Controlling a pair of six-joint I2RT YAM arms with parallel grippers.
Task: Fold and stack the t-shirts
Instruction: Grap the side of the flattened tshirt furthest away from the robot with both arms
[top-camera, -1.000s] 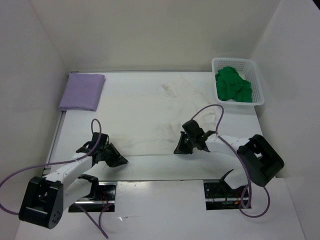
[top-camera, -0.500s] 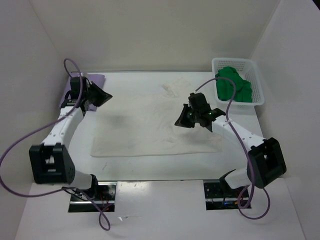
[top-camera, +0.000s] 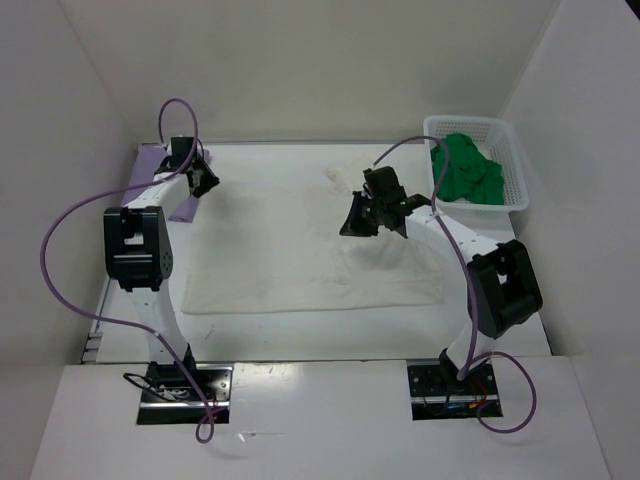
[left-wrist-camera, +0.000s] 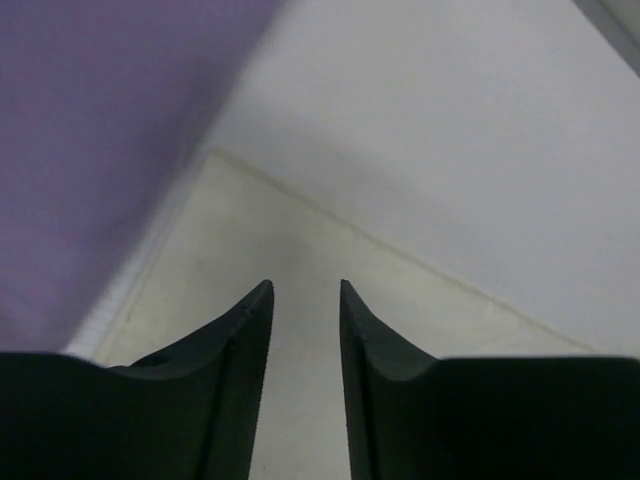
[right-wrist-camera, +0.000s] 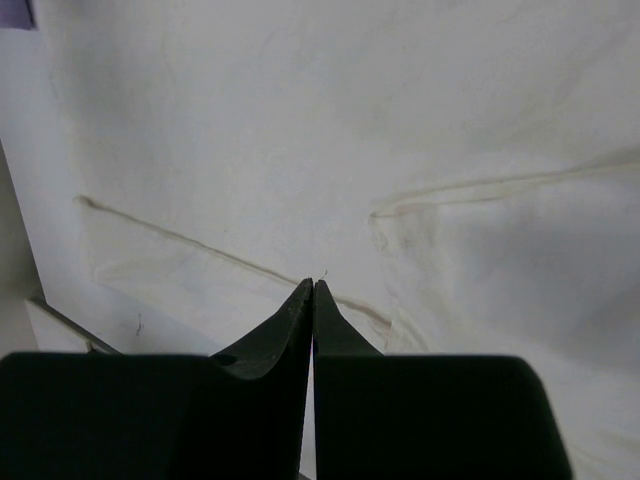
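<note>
Both arms have swung from the near edge out over the far half of the table (top-camera: 260, 160), and the cream t-shirt (top-camera: 300, 265), rumpled a second ago, now lies flat.

The left tool (left-wrist-camera: 305, 290) has parted its jaws to a narrow gap, with nothing between them. It hangs at about 10 o'clock on the table, over the cream t-shirt's far-left corner. Just beyond that corner, at the tool's 10 o'clock, lies the folded purple t-shirt (left-wrist-camera: 90, 120). From above, the left arm hides much of it.

The right tool (right-wrist-camera: 312, 285) has its fingers pressed together. No cloth shows between them. It hovers over the cream t-shirt's far-right part, toward 1 o'clock.

A white basket (top-camera: 520, 190) sits at the table's 2 o'clock corner, apart from both tools. The green t-shirt (top-camera: 465, 172) is bunched inside it.
</note>
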